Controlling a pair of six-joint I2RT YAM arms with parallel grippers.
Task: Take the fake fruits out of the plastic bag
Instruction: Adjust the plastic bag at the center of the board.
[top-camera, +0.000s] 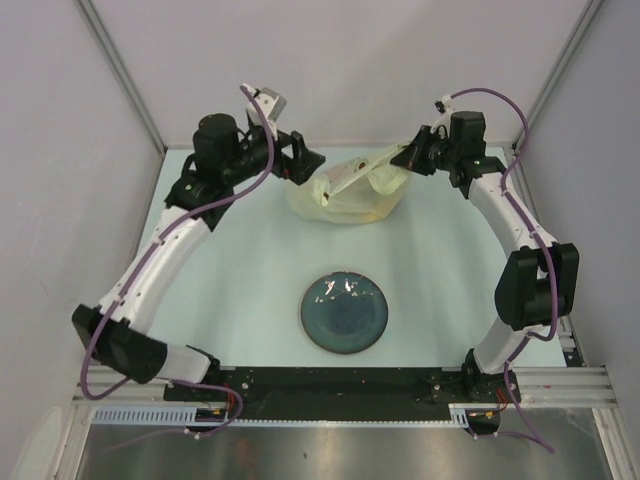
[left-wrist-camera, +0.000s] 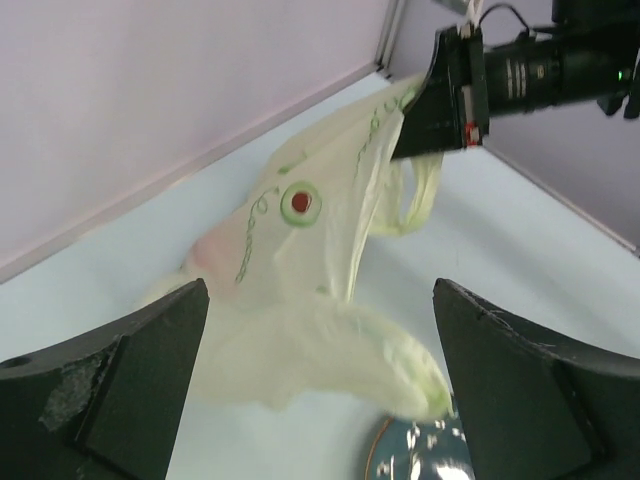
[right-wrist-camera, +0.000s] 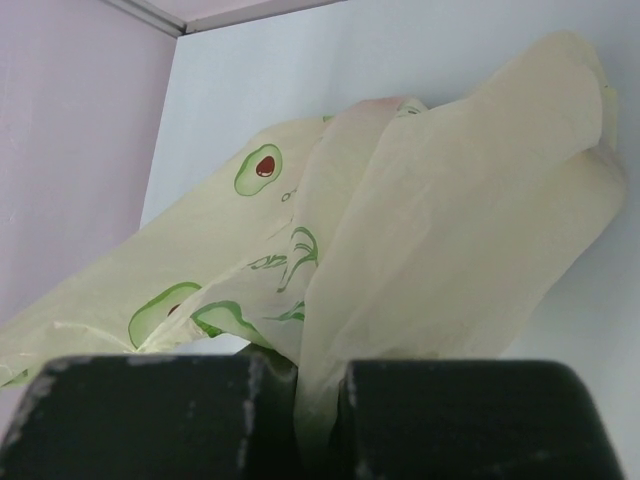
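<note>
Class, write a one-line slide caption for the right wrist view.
Right gripper shut on the plastic bag, its avocado prints showing.

Bright, even light is given; shadows are soft. Glare is seen on the plate (top-camera: 352, 328), and the plastic bag (left-wrist-camera: 300, 290) is blurred in the left wrist view.

plastic bag (top-camera: 350, 195) blocking far centre, plate (top-camera: 345, 313) at near centre, bare table (top-camera: 250, 280) either side
</note>
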